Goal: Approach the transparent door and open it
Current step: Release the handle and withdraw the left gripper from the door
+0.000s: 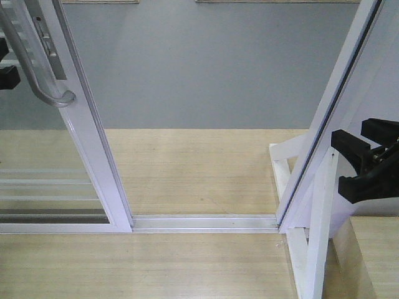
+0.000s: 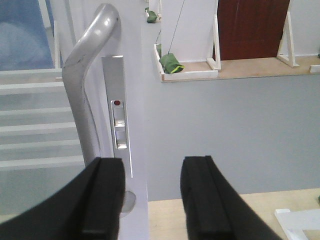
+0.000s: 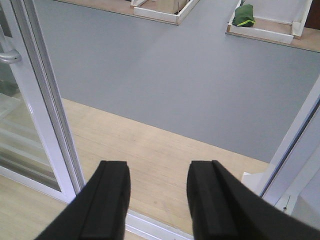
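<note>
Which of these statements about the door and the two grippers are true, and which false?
1. The transparent door is slid aside, leaving a gap. True.
2. The left gripper is clamped on the handle. False: its jaws are apart, and the handle stands beyond them.
3. The right gripper holds nothing. True.
4. The floor track is blocked by a box. False: nothing lies on it.

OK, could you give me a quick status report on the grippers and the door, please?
Both grippers open, empty: left gripper in front of transparent door by handle, right gripper by right frame post. Door slid aside. Doorway unobstructed.
</note>
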Motion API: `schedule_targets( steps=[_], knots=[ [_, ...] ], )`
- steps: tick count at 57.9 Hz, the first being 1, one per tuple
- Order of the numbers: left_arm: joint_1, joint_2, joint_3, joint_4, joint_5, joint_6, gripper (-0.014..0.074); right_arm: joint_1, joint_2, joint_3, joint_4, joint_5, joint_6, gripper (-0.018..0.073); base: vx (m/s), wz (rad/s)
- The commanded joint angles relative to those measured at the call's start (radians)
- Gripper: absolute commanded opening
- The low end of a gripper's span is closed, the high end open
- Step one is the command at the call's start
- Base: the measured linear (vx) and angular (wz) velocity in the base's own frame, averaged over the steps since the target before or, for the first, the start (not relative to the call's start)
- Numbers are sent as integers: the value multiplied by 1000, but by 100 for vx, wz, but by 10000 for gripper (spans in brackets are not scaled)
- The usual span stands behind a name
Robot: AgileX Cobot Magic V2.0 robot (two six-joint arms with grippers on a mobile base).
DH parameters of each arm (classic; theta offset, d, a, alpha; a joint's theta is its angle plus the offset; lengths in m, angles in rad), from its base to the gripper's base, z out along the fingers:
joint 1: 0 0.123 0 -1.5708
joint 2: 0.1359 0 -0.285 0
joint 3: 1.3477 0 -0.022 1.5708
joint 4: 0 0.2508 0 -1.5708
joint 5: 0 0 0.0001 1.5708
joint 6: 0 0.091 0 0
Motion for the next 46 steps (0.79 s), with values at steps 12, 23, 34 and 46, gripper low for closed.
schedule_targets(
  steps=[12,23,34,46],
  knots=[
    [-4,-121,-3,-12,-34,0,398,-1,-2,-30,-2,-76,-8,355,0,0],
    [-4,-121,3,-13,-29,0,389,-1,-2,-30,-2,-74,-8,355,0,0],
    [-4,-271,105,-12,-26,-8,185,-1,-3,-30,-1,-73,-8,355,0,0],
    [2,-567,286,-5,-11,0,-7,-1,-2,-30,-1,-73,-8,355,0,0]
  ],
)
